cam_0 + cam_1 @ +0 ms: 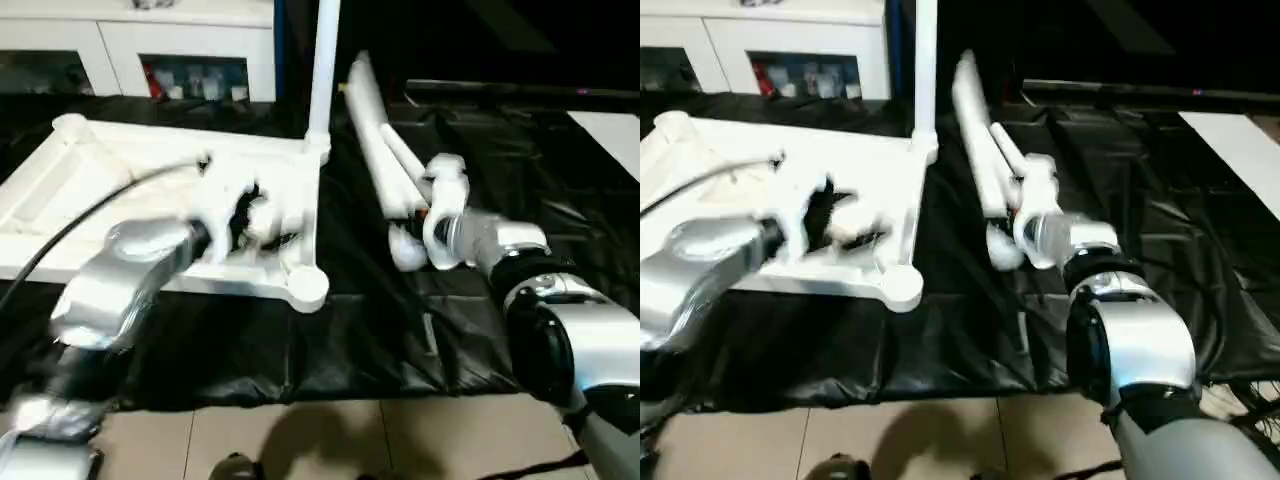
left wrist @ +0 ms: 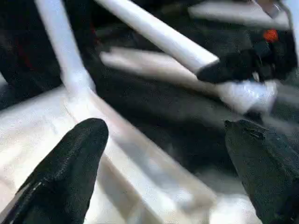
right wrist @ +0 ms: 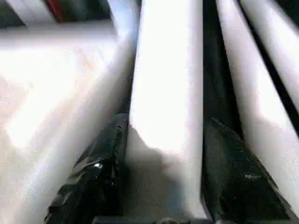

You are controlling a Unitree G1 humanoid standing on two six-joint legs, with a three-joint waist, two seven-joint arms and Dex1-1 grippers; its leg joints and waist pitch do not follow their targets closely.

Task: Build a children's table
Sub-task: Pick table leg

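The white tabletop lies underside up on a black cloth, with a round socket at its near right corner. One white leg stands upright in the far right corner socket. Several more legs lie on the cloth to the right of the top. My left gripper hovers over the tabletop's right part, its fingers spread wide and open. My right gripper is down at the near ends of the lying legs. Its black fingers press both sides of one leg.
A white cabinet with glass doors stands behind the tabletop. A flat white board lies at the far right of the black cloth. Tiled floor begins at the cloth's near edge. A black cable arcs over my left forearm.
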